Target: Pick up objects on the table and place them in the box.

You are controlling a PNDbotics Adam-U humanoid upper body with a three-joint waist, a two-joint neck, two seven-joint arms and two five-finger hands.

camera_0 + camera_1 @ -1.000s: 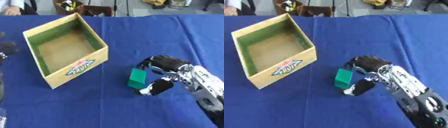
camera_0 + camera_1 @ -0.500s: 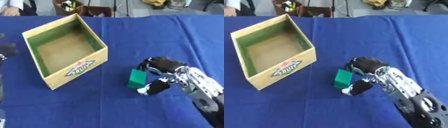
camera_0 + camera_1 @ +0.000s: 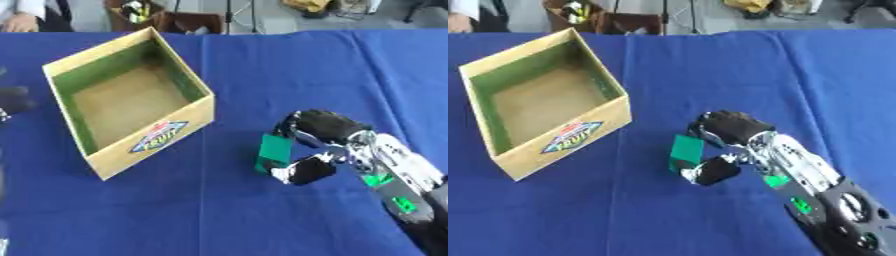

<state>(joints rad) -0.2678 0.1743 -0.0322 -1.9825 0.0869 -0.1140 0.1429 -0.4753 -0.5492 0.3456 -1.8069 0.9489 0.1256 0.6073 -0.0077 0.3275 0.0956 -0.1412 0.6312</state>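
Because the task is to move things into the box, the right hand (image 3: pixel 325 145) comes in from the lower right and closes around a small green block (image 3: pixel 274 152), which stands on the blue surface (image 3: pixel 289 65) near the middle. The fingers (image 3: pixel 319 124) curl over the top of the block and the thumb (image 3: pixel 302 171) presses from below, so the block is pinched between them. I judge this is the grasp step, and the lift comes next. Whether the block rests on the cloth or is already a little raised, I cannot tell. The far face of the block is hidden behind the hand, and the arm is cut off at the lower right corner.

To the left and farther away stands the open cardboard box (image 3: pixel 153 146), turned at an angle, with green inner walls and a brown bottom. Nothing is visible inside it. It is well apart from the block, so the hand must carry the block leftward and over the near wall.

At the left edge a dark blurred shape (image 3: pixel 12 100) shows; it may be the left hand, but I cannot make it out.
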